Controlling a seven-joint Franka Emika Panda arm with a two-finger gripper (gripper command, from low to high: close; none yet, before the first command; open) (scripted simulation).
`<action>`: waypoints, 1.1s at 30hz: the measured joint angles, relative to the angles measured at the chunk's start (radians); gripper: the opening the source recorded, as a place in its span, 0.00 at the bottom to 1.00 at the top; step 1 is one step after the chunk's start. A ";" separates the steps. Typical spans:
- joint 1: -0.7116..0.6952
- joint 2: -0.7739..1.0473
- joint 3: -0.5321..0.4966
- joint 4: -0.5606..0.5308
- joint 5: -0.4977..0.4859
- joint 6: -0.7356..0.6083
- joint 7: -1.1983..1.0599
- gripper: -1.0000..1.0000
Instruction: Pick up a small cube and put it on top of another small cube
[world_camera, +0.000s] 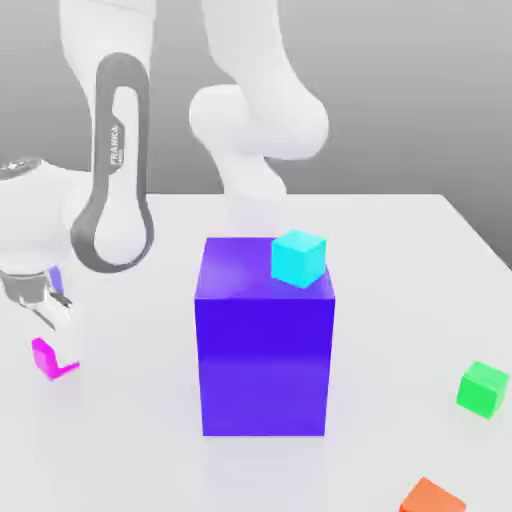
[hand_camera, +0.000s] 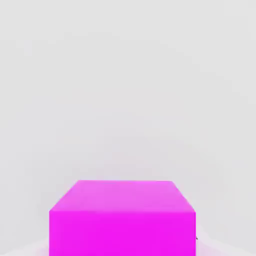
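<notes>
One small magenta cube (world_camera: 52, 358) sits on the white table (world_camera: 400, 260) at the exterior view's left, the gripper (world_camera: 52, 322) closed on it. A shallow pinch could let it slip on the lift. Farther off, the big blue block (world_camera: 264, 350) bearing a cyan cube (world_camera: 298, 257) could snag the carry toward the green cube (world_camera: 483, 388); no containers appear.

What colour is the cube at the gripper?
Magenta-pink cube, clearest in the hand view.
</notes>
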 joint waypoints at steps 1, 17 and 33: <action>0.016 -0.002 0.004 0.017 -0.022 -0.012 0.010 0.00; 0.520 0.028 0.390 0.204 -0.137 -0.115 0.417 0.00; 0.990 0.101 0.592 0.169 -0.340 -0.075 1.028 0.00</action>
